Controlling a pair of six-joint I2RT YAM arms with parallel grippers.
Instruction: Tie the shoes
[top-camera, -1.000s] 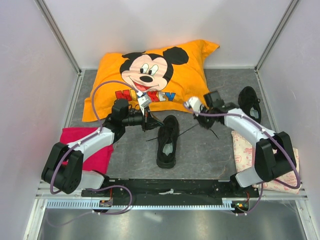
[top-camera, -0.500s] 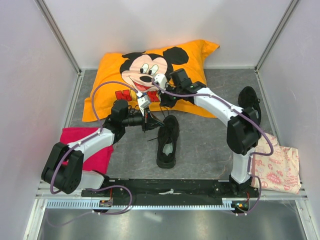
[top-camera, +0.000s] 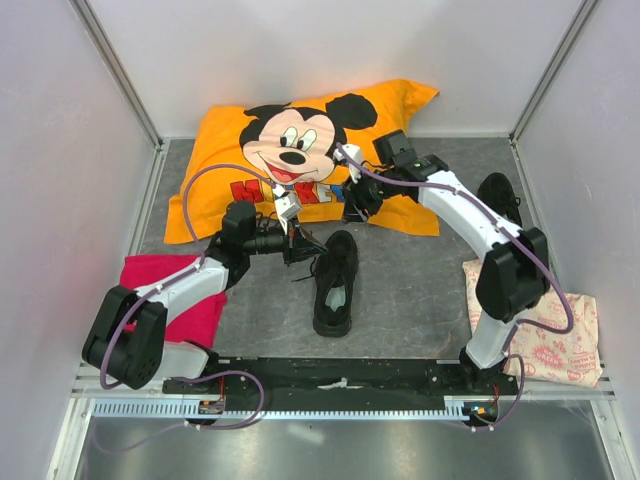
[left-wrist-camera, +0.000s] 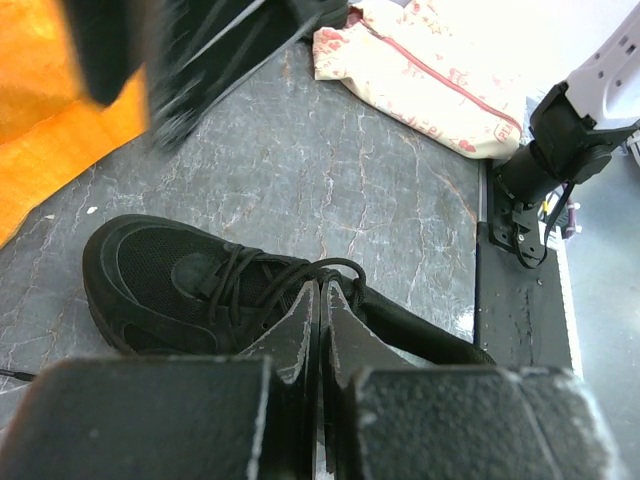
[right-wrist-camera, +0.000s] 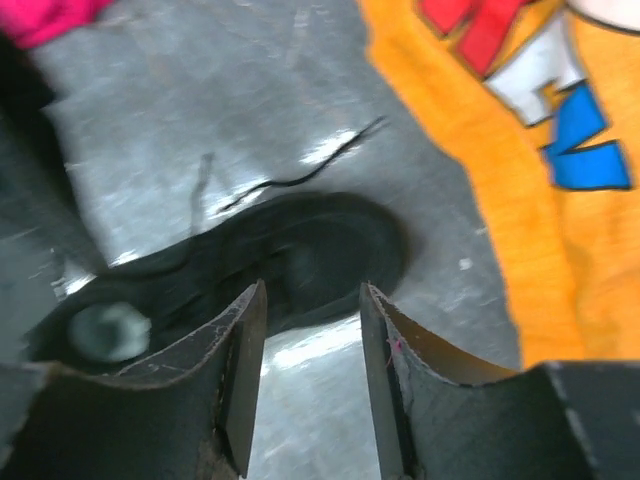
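Observation:
One black shoe (top-camera: 335, 285) lies in the middle of the grey floor, toe toward the pillow. It also shows in the left wrist view (left-wrist-camera: 180, 275) and, blurred, in the right wrist view (right-wrist-camera: 250, 270). A second black shoe (top-camera: 497, 197) lies at the far right. My left gripper (top-camera: 303, 243) (left-wrist-camera: 322, 285) is shut at the laced part of the middle shoe, with a lace loop (left-wrist-camera: 345, 268) at its tips. My right gripper (top-camera: 355, 210) (right-wrist-camera: 312, 290) is open and empty, hovering just beyond that shoe's toe. A loose lace end (right-wrist-camera: 300, 175) trails on the floor.
An orange Mickey pillow (top-camera: 300, 150) lies at the back, close to my right gripper. A red cloth (top-camera: 170, 290) lies under my left arm. A pale printed pouch (top-camera: 545, 330) lies front right and shows in the left wrist view (left-wrist-camera: 430, 80). White walls enclose the floor.
My right arm swung from just right of the middle shoe across to the pillow, then came back a little, and its gripper is now by the middle shoe's toe. The left arm has not moved.

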